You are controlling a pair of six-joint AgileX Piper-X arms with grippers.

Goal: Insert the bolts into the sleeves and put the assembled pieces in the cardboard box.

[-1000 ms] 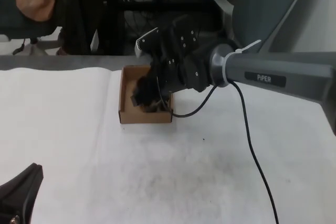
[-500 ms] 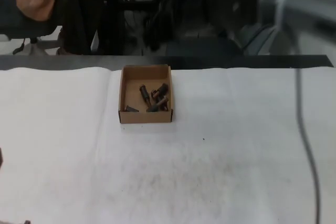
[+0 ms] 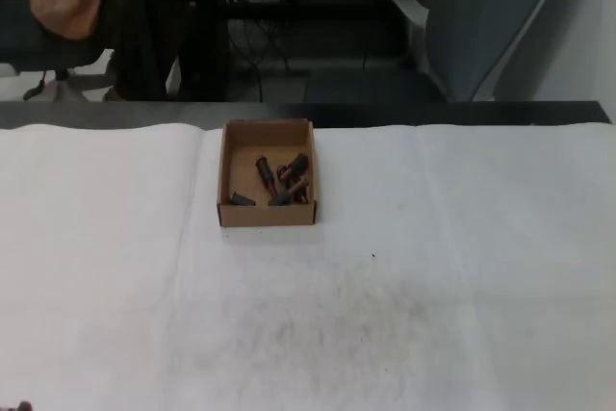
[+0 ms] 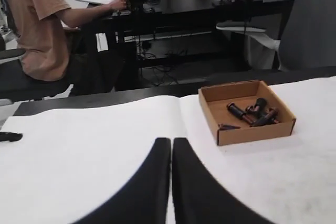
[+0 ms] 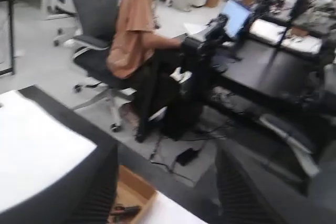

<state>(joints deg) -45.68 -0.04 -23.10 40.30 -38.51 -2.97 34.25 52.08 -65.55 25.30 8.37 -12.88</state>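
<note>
Lying in the small, open brown cardboard box [image 3: 268, 215] are several short dark metal pieces [image 3: 264, 170], bolts and sleeves. Most of them are crowded toward one side wall, some touching or crossing each other, and one lies apart near a front corner. Whether every bolt sits inside a sleeve, I cannot tell. The box stands flat on the white cloth [image 3: 385, 315] that covers the bench.

The left gripper [image 4: 171, 141] is closed. Its two black fingers [image 4: 152, 182] stand side by side with only a thin slit between them, and they hold nothing. It is low over the white cloth. From this gripper the box is ahead of the fingertips and off to one side, well apart from them, and the dark pieces can be seen inside it. A small black object [image 4: 8, 136] lies on the cloth, far off on the other side of the gripper from the box.

The right gripper [image 5: 167, 153] is wide open. Its two black ribbed fingers are far from each other, and nothing is between them. The box is ahead of this gripper and below it. One corner of the brown cardboard shows low between the two fingers, close beside one of them, with a dark piece lying inside it. The cloth at the edge of the bench shows beyond that same finger.
</note>
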